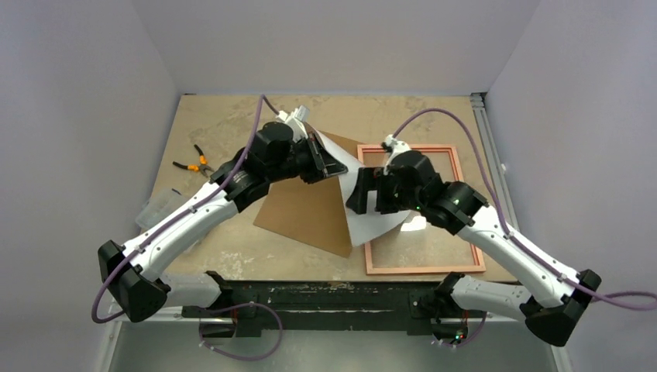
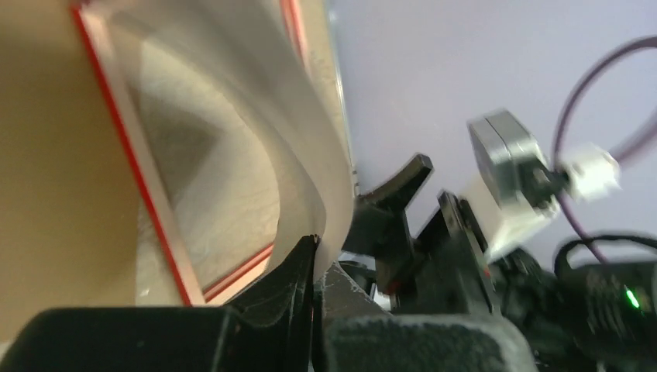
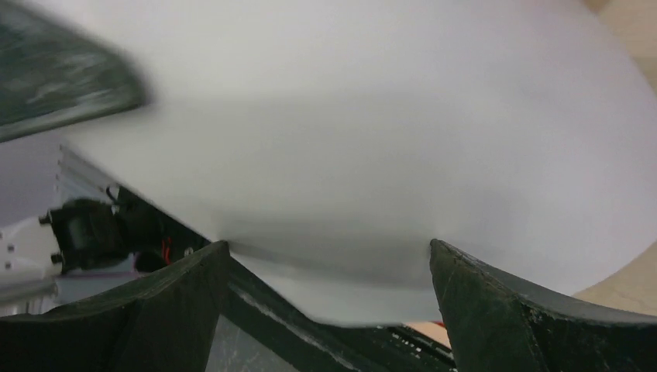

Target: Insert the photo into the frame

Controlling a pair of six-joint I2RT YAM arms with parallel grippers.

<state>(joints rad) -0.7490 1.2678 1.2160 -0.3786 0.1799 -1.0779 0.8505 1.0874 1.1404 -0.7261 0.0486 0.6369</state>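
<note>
The photo (image 1: pixel 370 226) shows its plain white back and hangs curved over the left side of the frame (image 1: pixel 424 268), a red-edged rectangle lying flat on the table at the right. My left gripper (image 1: pixel 331 166) is shut on the photo's upper edge; in the left wrist view the jaws (image 2: pixel 318 252) pinch the white sheet (image 2: pixel 310 155), with the frame's red edge (image 2: pixel 159 225) behind. My right gripper (image 1: pixel 370 198) is open beside the sheet. In the right wrist view its fingers (image 3: pixel 325 260) stand wide apart with the white photo (image 3: pixel 349 139) just beyond the tips.
A plain brown backing board (image 1: pixel 302 209) lies left of the frame, partly under the photo. Orange-handled pliers (image 1: pixel 195 163) rest at the far left, with a clear plastic piece (image 1: pixel 157 209) nearer the left edge. Walls enclose the table on three sides.
</note>
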